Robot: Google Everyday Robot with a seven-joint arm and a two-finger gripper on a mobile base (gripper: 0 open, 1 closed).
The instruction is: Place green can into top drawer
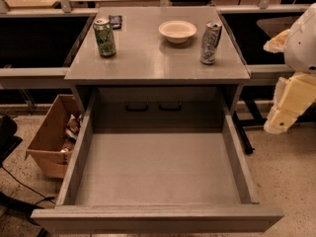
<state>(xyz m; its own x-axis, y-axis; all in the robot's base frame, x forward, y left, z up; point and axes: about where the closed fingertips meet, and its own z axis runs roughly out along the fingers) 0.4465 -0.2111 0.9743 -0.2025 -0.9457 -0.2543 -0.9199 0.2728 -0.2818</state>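
- The green can (pixel 104 37) stands upright on the cabinet top (pixel 158 65), near its left edge, silver lid up.
- A small dark flat object (pixel 115 21) lies just beyond the can, to its right, near the far edge of the top.
- A pale bowl (pixel 177 31) sits at the far middle of the top, well apart from the green can.
- A dented silver can (pixel 211 42) stands upright right of the bowl, near the right edge.
- The drawer (pixel 158 217) is pulled fully out toward the near side, under the top. Its flat grey bottom is bare, with tall side walls left and right and a thick front panel nearest.
- Two dark handles (pixel 137 106) show on the grey panel at the far end of the drawer.
- The gripper (pixel 286 110) hangs at the right edge of the scene, outside the drawer's right wall and above the level of the top, well apart from the green can. It is spread open; it holds nothing visible.
- A cardboard box (pixel 47 142) with bits of clutter inside sits on the speckled floor left of the drawer.
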